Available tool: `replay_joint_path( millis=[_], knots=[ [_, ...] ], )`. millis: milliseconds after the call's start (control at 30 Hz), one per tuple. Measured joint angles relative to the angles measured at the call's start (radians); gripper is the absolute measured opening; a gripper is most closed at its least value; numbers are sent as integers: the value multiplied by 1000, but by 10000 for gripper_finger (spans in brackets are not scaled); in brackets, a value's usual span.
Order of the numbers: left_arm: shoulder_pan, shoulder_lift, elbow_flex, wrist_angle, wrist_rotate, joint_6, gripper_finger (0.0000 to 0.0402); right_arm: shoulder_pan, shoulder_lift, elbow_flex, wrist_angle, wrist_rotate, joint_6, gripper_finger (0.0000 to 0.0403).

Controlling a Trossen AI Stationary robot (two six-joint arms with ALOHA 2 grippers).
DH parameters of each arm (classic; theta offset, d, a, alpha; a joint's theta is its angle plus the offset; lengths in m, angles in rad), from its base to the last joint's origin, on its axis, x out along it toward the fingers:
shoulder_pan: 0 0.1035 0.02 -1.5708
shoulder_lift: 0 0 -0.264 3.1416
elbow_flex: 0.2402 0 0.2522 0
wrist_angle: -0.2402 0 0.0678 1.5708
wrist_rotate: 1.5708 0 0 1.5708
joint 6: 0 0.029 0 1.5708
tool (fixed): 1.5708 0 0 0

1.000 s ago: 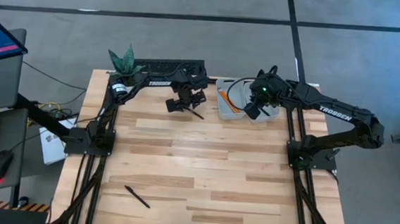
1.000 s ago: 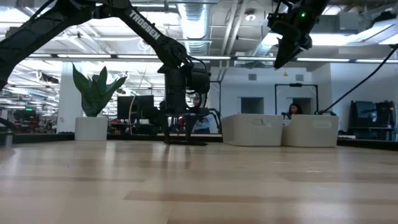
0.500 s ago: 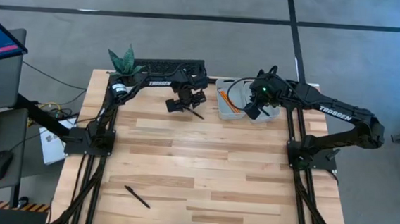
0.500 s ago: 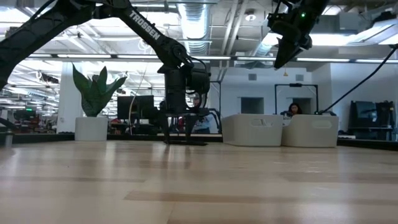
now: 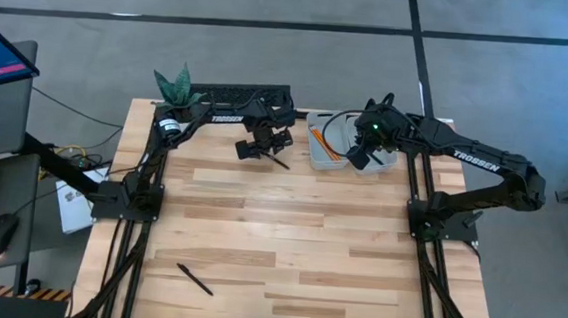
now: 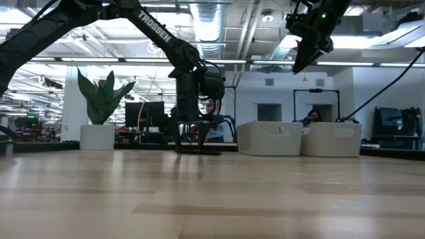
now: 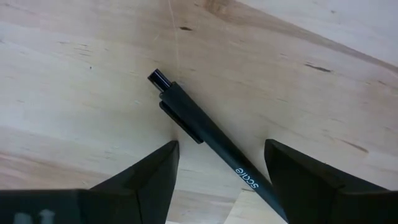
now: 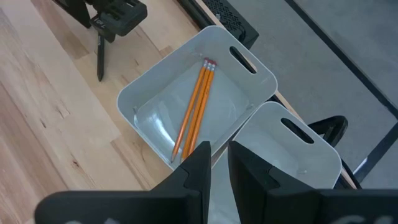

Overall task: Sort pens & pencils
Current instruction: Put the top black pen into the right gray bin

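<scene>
Two white bins point(image 5: 337, 143) on wooden table point(image 5: 278, 249).

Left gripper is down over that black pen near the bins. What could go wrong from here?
The pen lies flat on the table between the open left gripper fingers, slanted; closing may roll it rather than pinch it. The bin beside it holds pencils, so a wrong drop would mix the sorts. Another pen waits near the front edge, a far reach.

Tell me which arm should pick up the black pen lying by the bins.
Left. Its tool is open and low over that pen, one finger on each side. The right tool hangs above the white bins, one holding the pencils.
</scene>
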Motion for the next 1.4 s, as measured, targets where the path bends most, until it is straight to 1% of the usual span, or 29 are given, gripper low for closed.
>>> replay_joint_path(
  millis=[100,200,533,733,967,1267,1400],
  knots=[
    [0,0,0,0,1,0,230,0,0,0,-2,0,0,77],
    [1,0,-1,-1,11,-3,216,0,0,0,-3,0,0,77],
    [1,0,-2,-16,13,-3,127,0,0,0,-4,0,0,77],
    [1,0,-2,-14,14,7,89,0,0,0,-4,0,0,77],
    [0,0,-2,-8,11,45,65,0,0,0,-4,0,0,77],
    [0,0,-1,-5,-6,73,47,0,0,0,-4,0,0,77],
    [-1,0,-1,-4,-28,88,40,0,0,0,-4,0,0,77]
  ],
)
